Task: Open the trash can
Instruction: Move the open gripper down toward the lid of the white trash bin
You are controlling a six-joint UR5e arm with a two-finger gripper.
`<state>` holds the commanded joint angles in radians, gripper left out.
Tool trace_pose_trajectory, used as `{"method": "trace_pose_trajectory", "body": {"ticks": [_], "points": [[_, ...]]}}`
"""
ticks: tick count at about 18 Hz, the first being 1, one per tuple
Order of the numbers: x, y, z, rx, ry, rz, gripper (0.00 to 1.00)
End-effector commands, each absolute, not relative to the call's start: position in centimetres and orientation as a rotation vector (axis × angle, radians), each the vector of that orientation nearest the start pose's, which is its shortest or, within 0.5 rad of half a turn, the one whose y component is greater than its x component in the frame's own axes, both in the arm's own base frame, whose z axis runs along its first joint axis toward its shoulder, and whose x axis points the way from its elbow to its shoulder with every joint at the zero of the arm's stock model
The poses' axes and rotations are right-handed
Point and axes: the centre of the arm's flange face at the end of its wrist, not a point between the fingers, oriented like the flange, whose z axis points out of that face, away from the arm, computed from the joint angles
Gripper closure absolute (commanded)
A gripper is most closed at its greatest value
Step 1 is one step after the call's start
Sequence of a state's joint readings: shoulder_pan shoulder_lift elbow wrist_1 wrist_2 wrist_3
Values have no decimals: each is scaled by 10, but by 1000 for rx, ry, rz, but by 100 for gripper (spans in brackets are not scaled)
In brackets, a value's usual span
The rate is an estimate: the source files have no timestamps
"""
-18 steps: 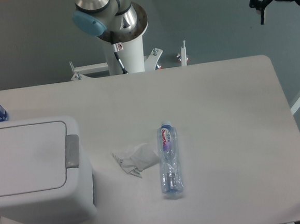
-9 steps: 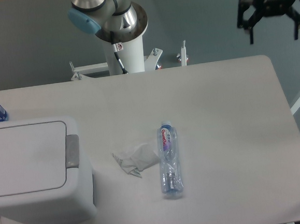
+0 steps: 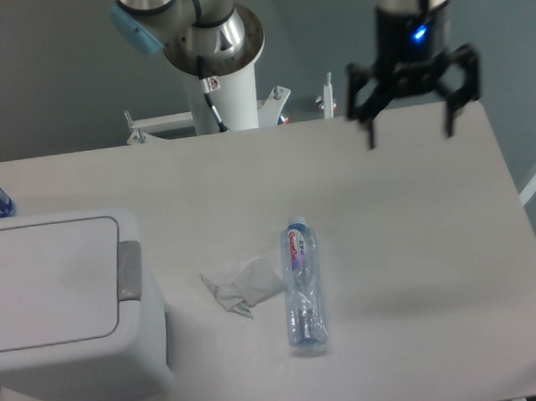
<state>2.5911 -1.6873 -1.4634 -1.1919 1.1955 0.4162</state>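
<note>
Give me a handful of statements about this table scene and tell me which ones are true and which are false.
1. The trash can has its lid shut. True.
2. The tool is pressing the grey push tab. False: it hangs open over the far right of the table, well away from the can.
3. A clear plastic bottle lies on its side near the middle of the table. True.
4. The crumpled paper sits on top of the lid. False: it lies on the table, just left of the bottle.
5. The tool holds the bottle. False: its fingers are spread and hold nothing.
</note>
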Motion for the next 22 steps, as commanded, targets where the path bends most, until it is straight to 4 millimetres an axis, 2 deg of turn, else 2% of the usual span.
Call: {"method": "trace_pose_trajectory", "body": {"ticks": [3, 5, 7, 9, 13, 15, 18, 22], "points": [[-386, 457, 530, -2437, -705, -234, 0], [-380, 466, 525, -2435, -690, -270, 0], [-366, 486, 516, -2451, -671, -305, 0], [-359, 502, 508, -2443, -668, -313, 0], [-329, 542, 490, -2462, -589, -337, 0], [-326, 549, 486, -2456, -576, -334, 0], [-307, 569, 480, -2445, -531, -330, 0], [-293, 580, 474, -2459, -503, -345, 0]]}}
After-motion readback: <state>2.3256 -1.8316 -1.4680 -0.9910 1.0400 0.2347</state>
